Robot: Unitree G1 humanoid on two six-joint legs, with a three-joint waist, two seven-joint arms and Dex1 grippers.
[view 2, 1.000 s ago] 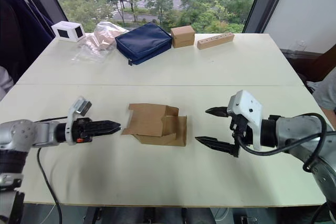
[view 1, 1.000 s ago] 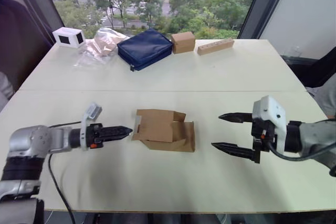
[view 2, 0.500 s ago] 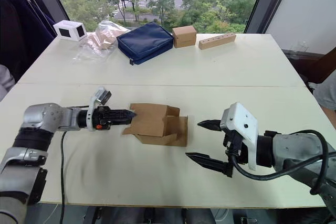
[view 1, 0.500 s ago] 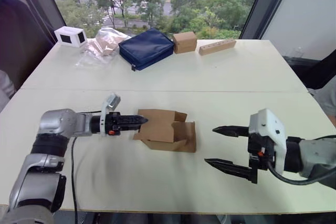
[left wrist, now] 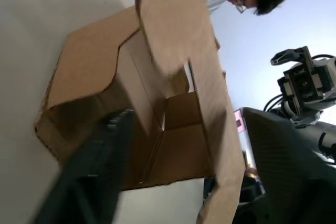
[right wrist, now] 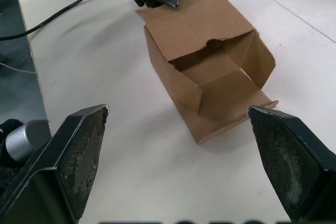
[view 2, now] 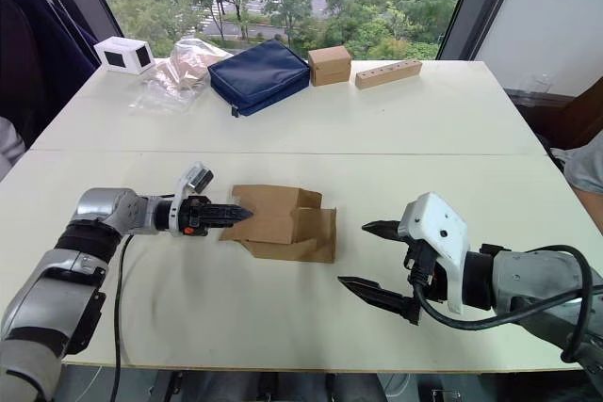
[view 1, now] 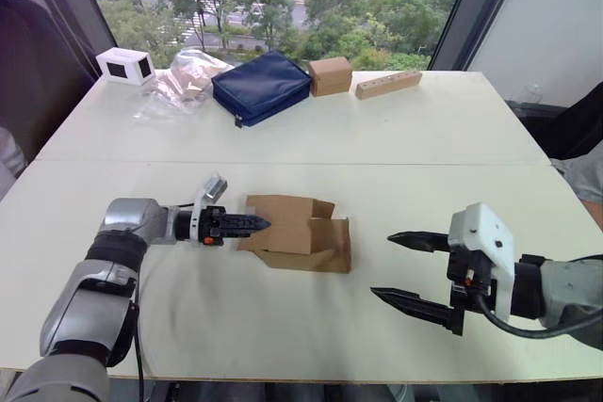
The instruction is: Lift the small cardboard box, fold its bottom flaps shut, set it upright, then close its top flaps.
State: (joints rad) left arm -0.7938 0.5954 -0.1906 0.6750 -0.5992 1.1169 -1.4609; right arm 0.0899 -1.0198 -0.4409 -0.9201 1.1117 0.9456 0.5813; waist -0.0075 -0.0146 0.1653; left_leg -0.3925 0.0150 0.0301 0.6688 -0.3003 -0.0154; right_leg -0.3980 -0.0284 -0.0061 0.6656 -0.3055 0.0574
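So the small cardboard box [view 1: 300, 233] is lying on its side on the white table [view 1: 283, 129], in the near half, roughly midway between the left and right edges. It's plain brown kraft, thin-walled, and both ends are open, so you can look straight through the body. The top flaps [right wrist: 233, 64] stick out loose toward the right gripper's side, one lying flat on the table, and the right wrist view shows the notch cut into the upper panel's edge. The left gripper [view 1: 247, 225] has its two black fingers partly open, tips right at the box's left opening, touching or nearly touching the cardboard. The right gripper [view 1: 410, 270] sits well apart from the box on the right, near the front edge, fingers spread wide with nothing between them. Bare tabletop all around the box. Along the far edge sit a navy pouch [view 1: 261, 87], a cube-like cardboard box [view 1: 331, 74], a wooden block with holes [view 1: 387, 84], a clear plastic bag [view 1: 179, 80] and a small white box [view 1: 124, 65].
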